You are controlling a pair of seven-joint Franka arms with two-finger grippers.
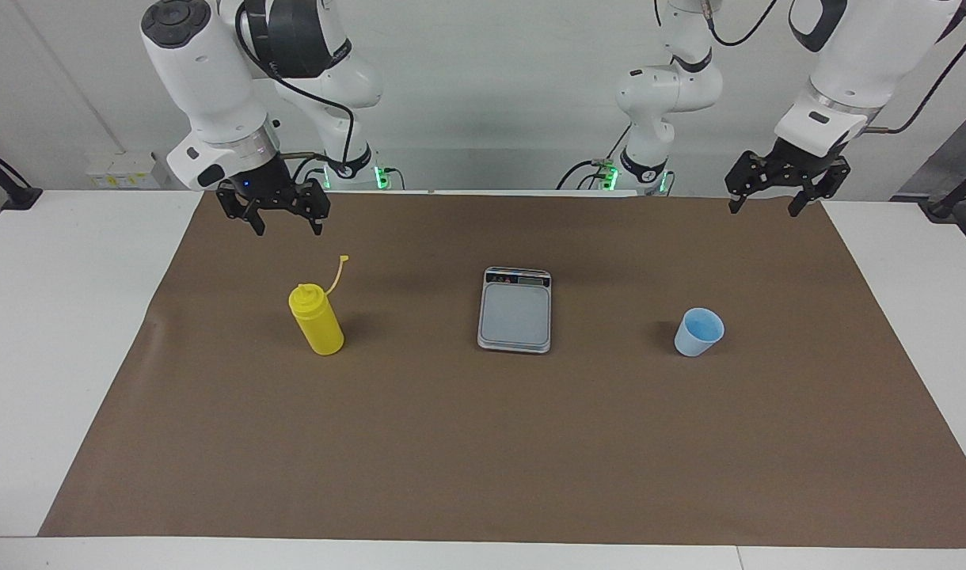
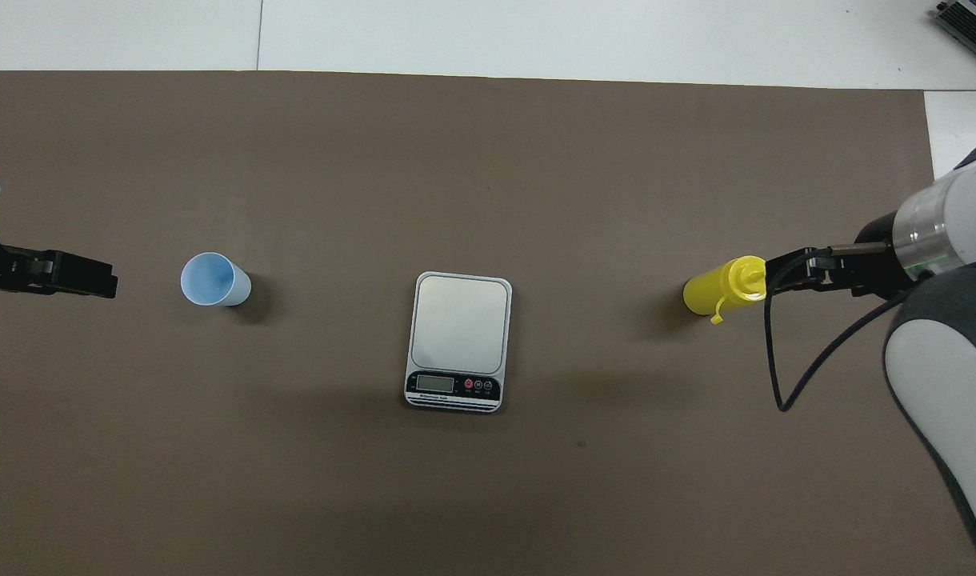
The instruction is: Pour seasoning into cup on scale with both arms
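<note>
Nothing is grasped yet, so the task looks to be at its opening step. The right gripper [image 1: 280,218] hangs spread and empty above the brown mat [image 1: 483,459], near the yellow squeeze bottle [image 1: 317,321] standing at that arm's end. The left gripper [image 1: 777,198], also spread, is raised at the mat's edge, well apart from the light-blue cup [image 1: 698,332]. The scale [image 1: 515,310] lies bare between them. Next, the cup likely needs setting on the plate. Open mat surrounds all 3 things.

Scale [image 2: 458,340] display digits illegible
</note>
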